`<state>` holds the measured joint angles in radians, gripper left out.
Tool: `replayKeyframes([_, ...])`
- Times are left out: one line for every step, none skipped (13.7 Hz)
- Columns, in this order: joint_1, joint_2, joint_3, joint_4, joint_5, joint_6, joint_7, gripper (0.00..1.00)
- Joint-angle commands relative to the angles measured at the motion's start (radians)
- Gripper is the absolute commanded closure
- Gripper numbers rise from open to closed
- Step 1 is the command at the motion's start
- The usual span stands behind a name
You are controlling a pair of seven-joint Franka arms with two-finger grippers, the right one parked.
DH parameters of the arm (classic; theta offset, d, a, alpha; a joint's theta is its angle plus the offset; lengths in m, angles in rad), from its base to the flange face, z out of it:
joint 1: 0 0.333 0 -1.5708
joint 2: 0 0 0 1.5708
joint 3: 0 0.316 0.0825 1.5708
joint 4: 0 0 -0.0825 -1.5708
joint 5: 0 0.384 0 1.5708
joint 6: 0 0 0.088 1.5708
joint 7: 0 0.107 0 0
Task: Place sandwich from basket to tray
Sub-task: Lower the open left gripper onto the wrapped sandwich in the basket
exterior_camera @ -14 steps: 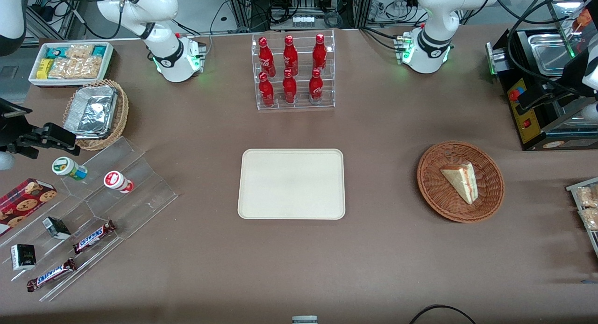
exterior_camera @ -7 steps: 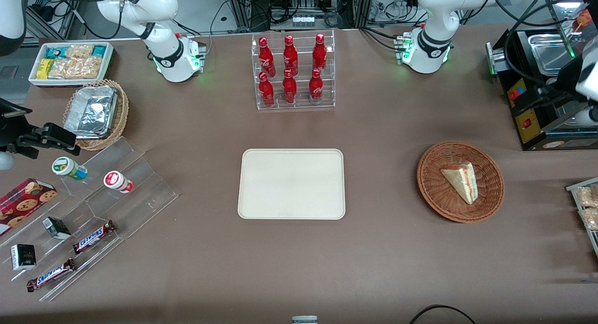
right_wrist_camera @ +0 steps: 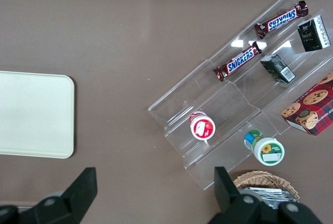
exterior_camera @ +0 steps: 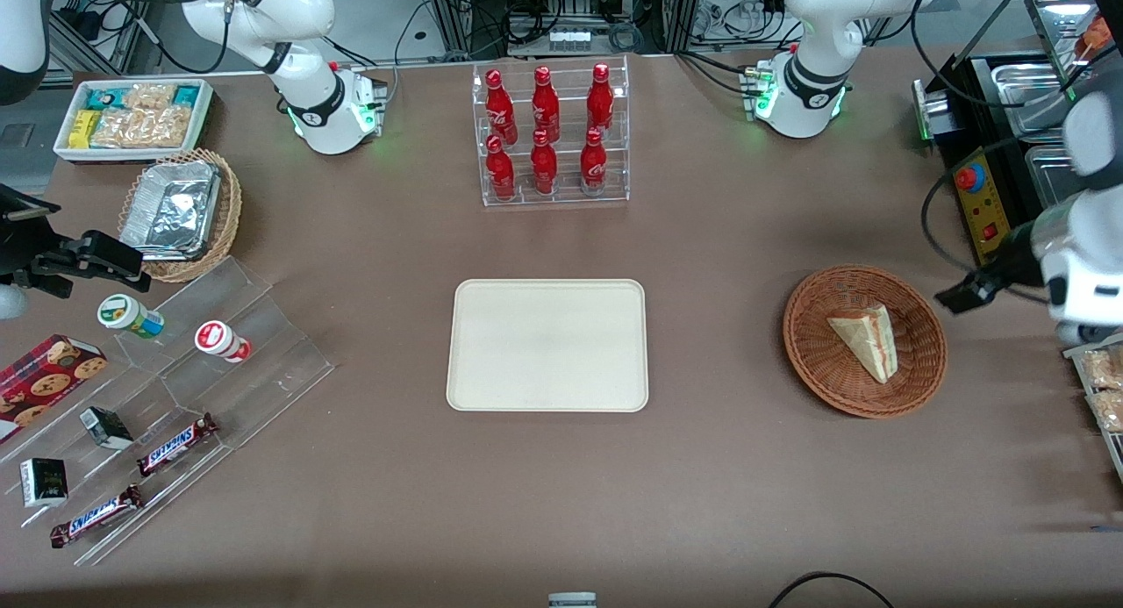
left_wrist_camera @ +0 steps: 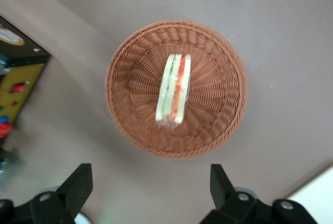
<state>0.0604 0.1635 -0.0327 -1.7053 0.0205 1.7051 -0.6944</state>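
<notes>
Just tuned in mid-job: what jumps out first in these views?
The sandwich lies in the reddish-brown basket, toward the working arm's end of the table, with the bare tray beside it at mid-table. The gripper hangs above the table at the basket's edge, jaws open, holding nothing. Farther from the front camera than the tray stands a clear rack of red bottles.
</notes>
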Motion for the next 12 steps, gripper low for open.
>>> replayKeyframes([0.009,0.034,-0.01,-0.074,0.002,0.126,-0.099,0.0])
replayKeyframes([0.009,0.04,-0.009,-0.114,0.012,0.178,-0.111,0.0])
replayKeyframes([0.007,0.045,-0.009,-0.153,0.016,0.229,-0.112,0.0])
replayKeyframes([0.004,0.048,-0.009,-0.195,0.019,0.278,-0.114,0.0])
replayKeyframes([0.004,0.048,-0.009,-0.23,0.031,0.318,-0.114,0.0])
replayKeyframes([0.006,0.048,-0.007,-0.265,0.044,0.338,-0.114,0.0])
replayKeyframes([0.004,0.047,-0.009,-0.298,0.048,0.375,-0.116,0.0])
replayKeyframes([0.003,0.047,-0.009,-0.328,0.05,0.405,-0.119,0.0])
replayKeyframes([-0.002,0.047,-0.007,-0.356,0.05,0.441,-0.122,0.0])
replayKeyframes([-0.007,0.048,-0.009,-0.393,0.053,0.49,-0.128,0.0])
replayKeyframes([-0.005,0.048,-0.009,-0.433,0.065,0.546,-0.142,0.0])
replayKeyframes([-0.007,0.048,-0.007,-0.477,0.07,0.601,-0.151,0.0])
